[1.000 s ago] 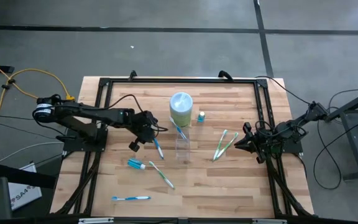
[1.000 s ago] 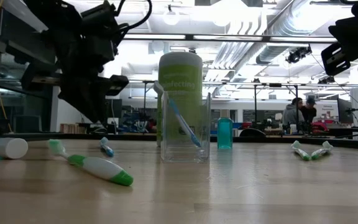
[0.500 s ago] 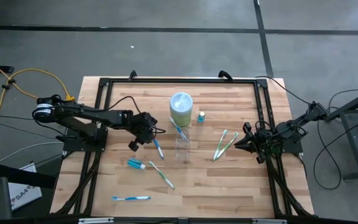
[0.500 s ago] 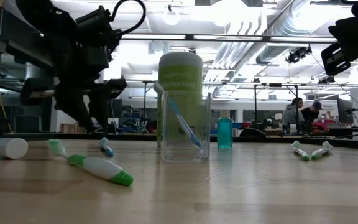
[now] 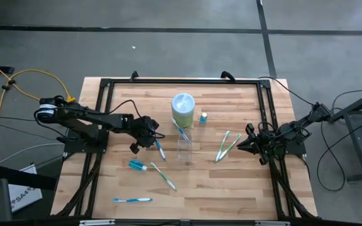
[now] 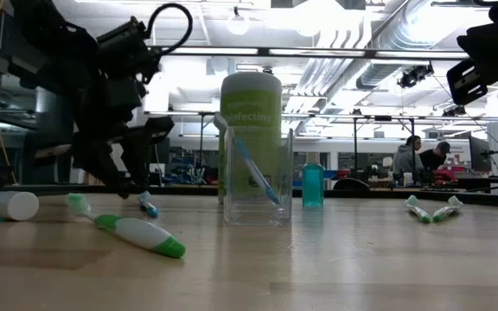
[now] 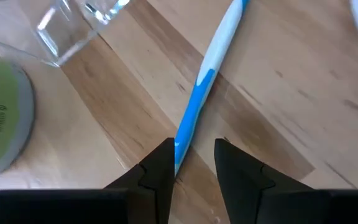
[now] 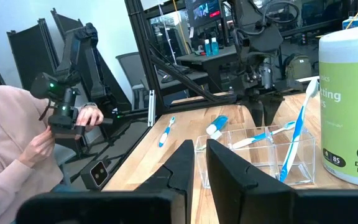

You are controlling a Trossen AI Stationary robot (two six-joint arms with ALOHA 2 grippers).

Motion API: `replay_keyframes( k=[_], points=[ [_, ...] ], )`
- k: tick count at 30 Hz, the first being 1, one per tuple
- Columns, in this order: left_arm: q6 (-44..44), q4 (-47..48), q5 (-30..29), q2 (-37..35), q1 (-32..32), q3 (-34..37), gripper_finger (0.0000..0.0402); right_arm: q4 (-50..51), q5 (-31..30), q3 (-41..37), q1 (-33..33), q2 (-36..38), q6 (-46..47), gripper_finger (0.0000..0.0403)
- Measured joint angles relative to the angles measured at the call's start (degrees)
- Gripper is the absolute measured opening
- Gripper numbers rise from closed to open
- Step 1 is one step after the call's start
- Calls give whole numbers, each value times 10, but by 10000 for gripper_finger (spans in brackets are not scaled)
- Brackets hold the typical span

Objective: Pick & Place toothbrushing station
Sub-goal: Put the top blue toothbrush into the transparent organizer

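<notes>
A blue-and-white toothbrush (image 5: pixel 160 149) lies flat on the wooden table, left of the clear tumbler (image 5: pixel 184 149). My left gripper (image 5: pixel 152 139) is open and low over the brush's handle end (image 7: pixel 185 134), one finger on each side. Another blue-and-white toothbrush (image 5: pixel 180 130) leans inside the tumbler. Two green-and-white toothbrushes (image 5: pixel 226 145) lie right of the tumbler. One more green one (image 5: pixel 164 176), a blue one (image 5: pixel 132 199) and a toothpaste tube (image 5: pixel 138 165) lie nearer. A second tube (image 5: pixel 203 117) stands upright. My right gripper (image 5: pixel 242 144) waits shut at the right. My left gripper comes from above, slanting, with its fingers across the blue handle's end (image 7: pixel 180 152). The end lies right beside one finger (image 7: pixel 161 163). I cannot tell whether they touch. The brush lies flat on the table.
A tall green-and-white wipes canister (image 5: pixel 183 108) stands just behind the tumbler. A black frame (image 5: pixel 181 81) runs round the table's edges. In the right wrist view a person (image 8: pixel 23 143) sits beyond the table's left side, hands on a control handle.
My left gripper has gone down toward the table and a little toward the tumbler, coming to the blue toothbrush's handle end. The toothbrushes and the tumbler have stayed where they were.
</notes>
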State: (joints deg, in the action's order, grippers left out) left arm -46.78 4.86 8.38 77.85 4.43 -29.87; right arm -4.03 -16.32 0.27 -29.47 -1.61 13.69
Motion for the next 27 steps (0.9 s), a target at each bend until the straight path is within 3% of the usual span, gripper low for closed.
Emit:
replay_keyframes(
  k=[7,27],
  points=[
    [0,-38,-9,54,0,-2,108,0,0,0,0,0,0,36],
    [-51,-60,-62,55,-18,-4,108,0,0,0,0,0,0,36]
  ],
)
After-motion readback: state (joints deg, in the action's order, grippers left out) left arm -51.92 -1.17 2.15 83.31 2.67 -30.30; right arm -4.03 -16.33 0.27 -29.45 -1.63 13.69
